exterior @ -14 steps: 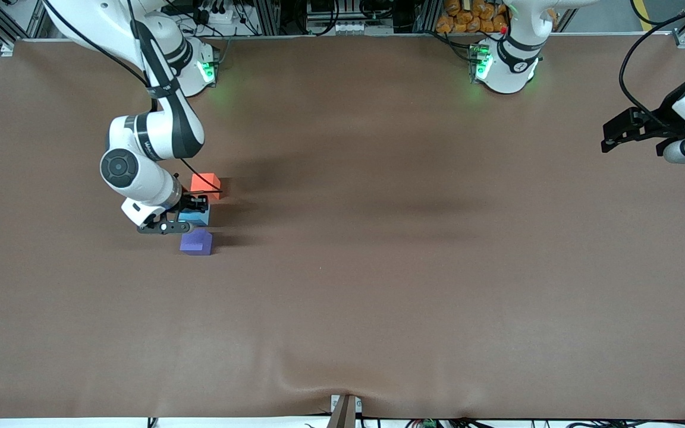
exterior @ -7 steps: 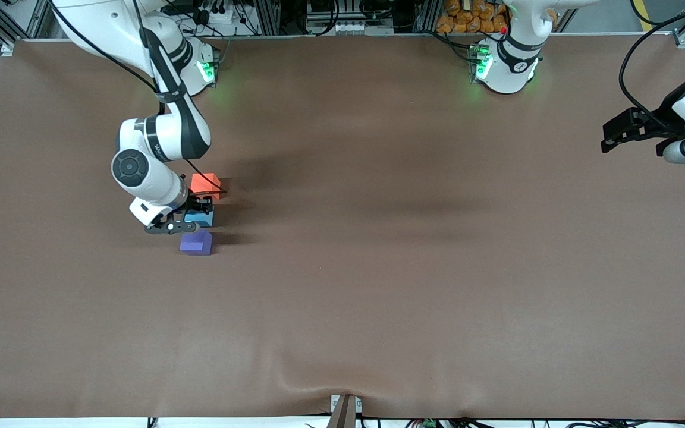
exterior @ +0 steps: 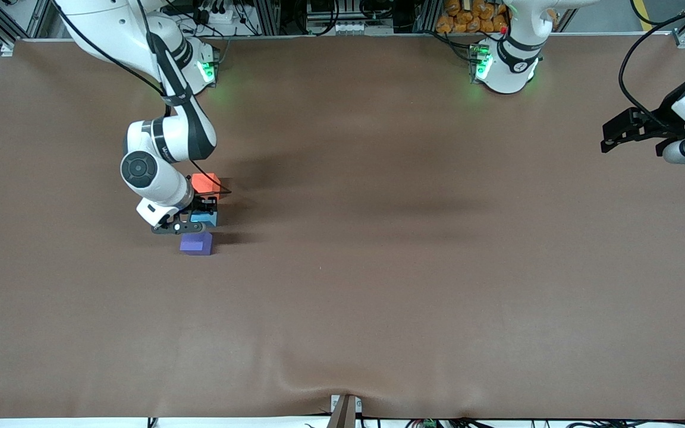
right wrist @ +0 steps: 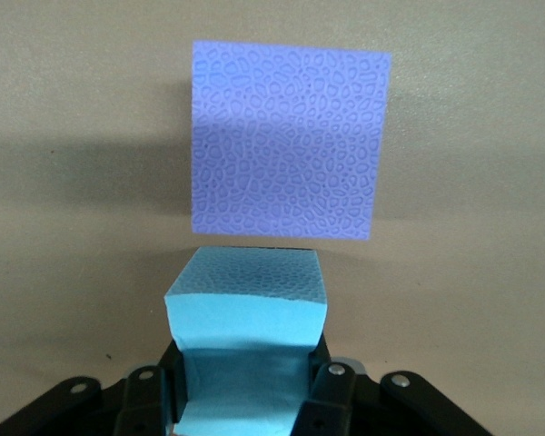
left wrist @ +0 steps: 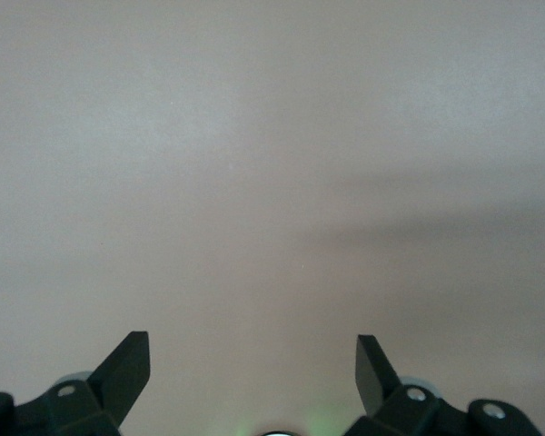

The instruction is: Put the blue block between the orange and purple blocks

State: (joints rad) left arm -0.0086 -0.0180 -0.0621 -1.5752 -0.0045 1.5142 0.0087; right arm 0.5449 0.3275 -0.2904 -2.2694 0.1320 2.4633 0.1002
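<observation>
Shifting toward the gap, my right gripper (exterior: 201, 217) clamps the blue block (exterior: 207, 218), orange block (exterior: 206, 182) at twelve o'clock, purple block (exterior: 196, 243) at six; the left gripper (left wrist: 252, 368) waits open.

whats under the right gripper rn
The blue block, clamped in the right gripper, sits between the orange block and purple block. The gripper hides whether it rests on the table. The left gripper waits, open.

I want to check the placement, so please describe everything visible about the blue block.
The blue block is a small light sky-blue matte cube with a finely pebbled, foam-like top. The right gripper is shut on it. It sits between the orange block and the purple block, apart from the purple one by a narrow gap.
</observation>
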